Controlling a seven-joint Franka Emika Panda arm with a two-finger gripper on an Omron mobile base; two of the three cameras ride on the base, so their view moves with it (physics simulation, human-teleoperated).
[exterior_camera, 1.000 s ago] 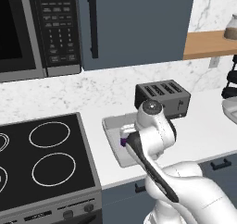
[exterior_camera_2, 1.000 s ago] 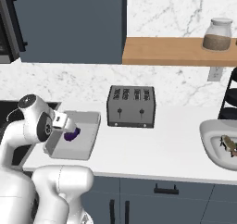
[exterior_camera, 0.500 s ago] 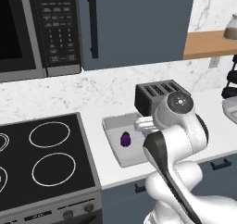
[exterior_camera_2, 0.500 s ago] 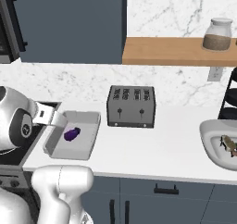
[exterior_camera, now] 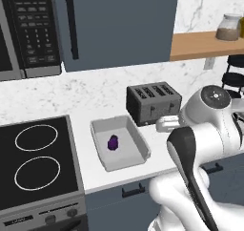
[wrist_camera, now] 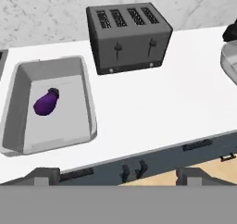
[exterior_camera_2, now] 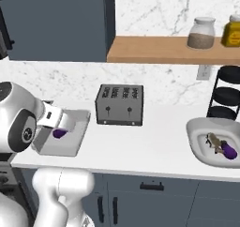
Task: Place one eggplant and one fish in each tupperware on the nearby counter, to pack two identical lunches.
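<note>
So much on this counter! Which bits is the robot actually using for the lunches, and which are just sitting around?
In use: tupperware, the eggplant in it, the fish and second eggplant in the white bowl, the counter.

Just around: toaster, stove, microwave, shelf jars.

In the right base view, the arm covers the left part of the tupperware (exterior_camera_2: 75, 137). At the lower right, the fish (exterior_camera_2: 214, 141) is too small to see clearly.
</note>
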